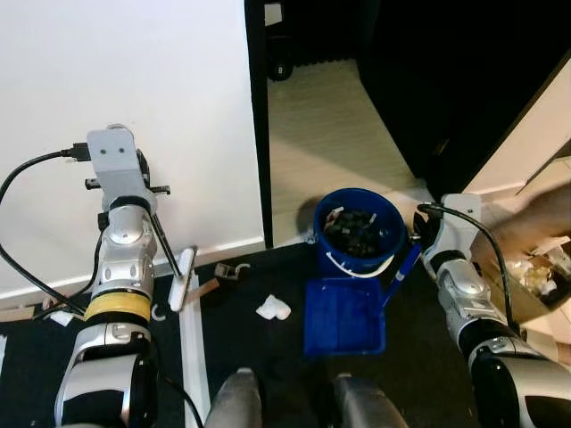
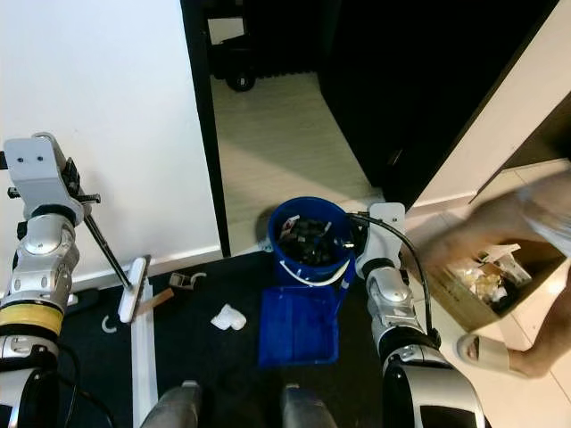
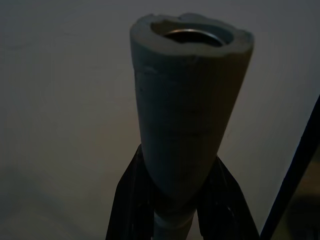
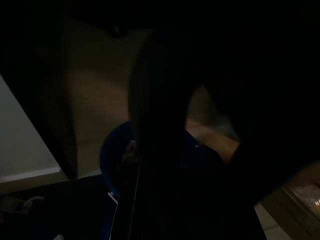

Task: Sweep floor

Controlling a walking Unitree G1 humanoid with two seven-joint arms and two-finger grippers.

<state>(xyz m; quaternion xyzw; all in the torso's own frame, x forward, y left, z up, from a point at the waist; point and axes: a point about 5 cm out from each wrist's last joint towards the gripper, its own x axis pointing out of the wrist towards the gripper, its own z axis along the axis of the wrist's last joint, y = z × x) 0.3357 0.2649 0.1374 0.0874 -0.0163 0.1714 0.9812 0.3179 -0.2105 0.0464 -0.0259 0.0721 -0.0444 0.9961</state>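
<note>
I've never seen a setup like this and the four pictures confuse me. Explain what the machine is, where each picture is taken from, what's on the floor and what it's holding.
This is a humanoid robot with two silver arms. The two wide pictures come from a stereo camera on its head, looking down past its arms at the floor. The other two come from cameras on its wrists, looking along each gripper's black fingers.

The left gripper is closed on the grey handle of a broom whose head rests on the dark floor beside the white wall.

The right arm reaches toward the blue dustpan; its wrist picture is too dark to show the fingers.

Behind the dustpan stands a blue bucket holding dark scraps. A crumpled white paper and smaller bits lie between broom and dustpan.

At the right a person's arm reaches over a cardboard box.
</note>
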